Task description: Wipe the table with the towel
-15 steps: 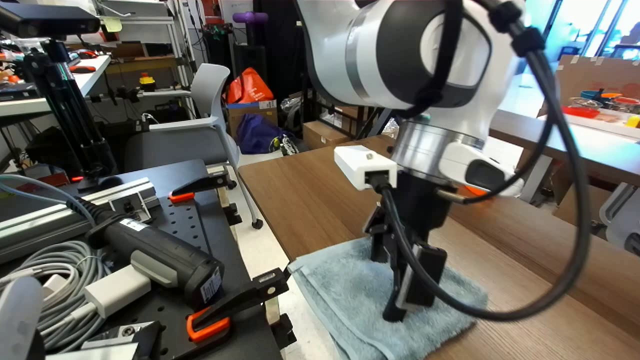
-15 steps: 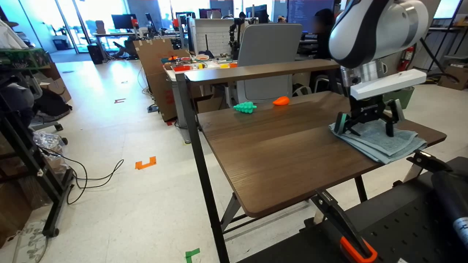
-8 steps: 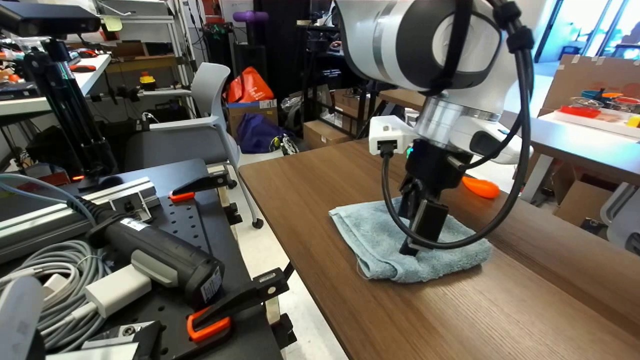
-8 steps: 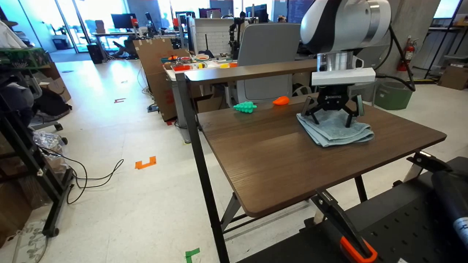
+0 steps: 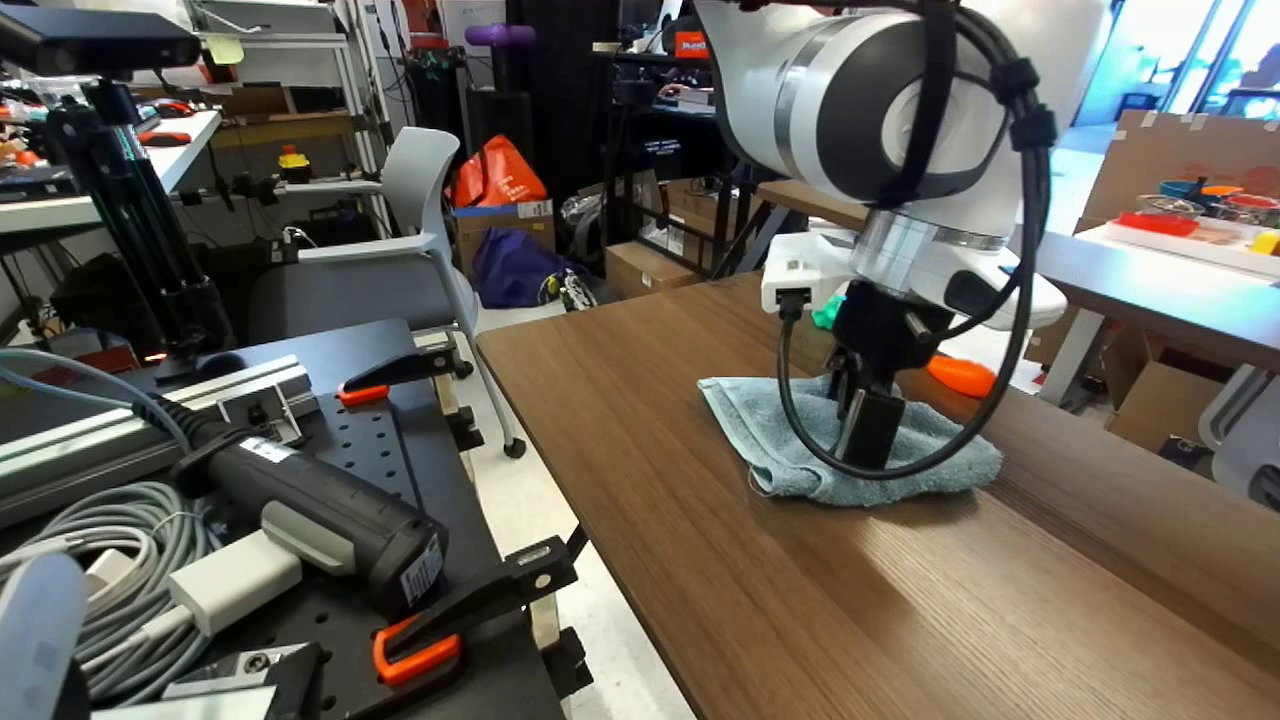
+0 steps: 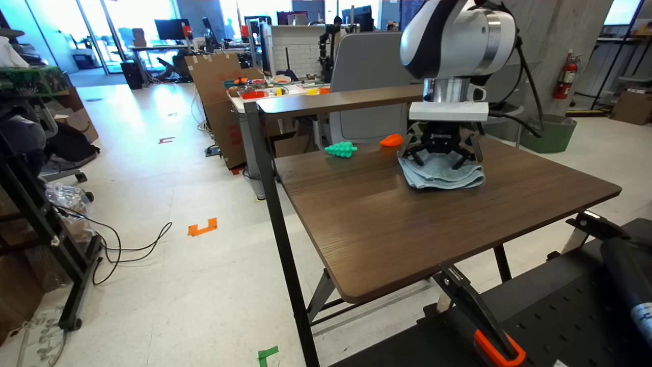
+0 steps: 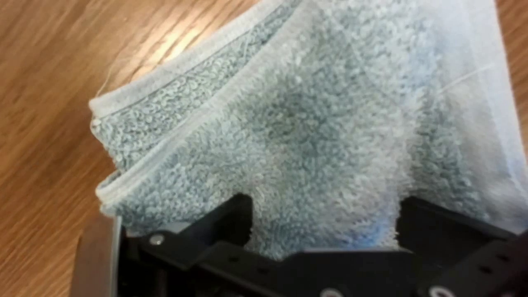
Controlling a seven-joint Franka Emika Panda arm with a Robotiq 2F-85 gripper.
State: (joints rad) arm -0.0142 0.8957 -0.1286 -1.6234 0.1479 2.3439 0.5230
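Observation:
A folded light blue-grey towel (image 6: 440, 178) lies on the brown wooden table (image 6: 407, 234). The towel also shows in an exterior view (image 5: 780, 440) and fills most of the wrist view (image 7: 330, 123), its hemmed edges and folded layers at left. My gripper (image 6: 440, 162) points down onto the towel. In the wrist view my gripper (image 7: 324, 202) has its two black fingers (image 7: 237, 214) well apart, with towel surface showing between them. The fingertips press on or into the towel; how deep is hidden.
An orange toy (image 6: 391, 140) and a green bumpy toy (image 6: 341, 149) lie at the table's far side, close to the gripper in an exterior view (image 5: 962, 377). A raised shelf bar (image 6: 346, 99) runs behind. Orange-black clamps (image 6: 473, 311) sit on the black workbench.
My gripper and the towel have slid together across the table, away from the edge by the workbench and closer to the toys. The towel no longer hangs over that edge.

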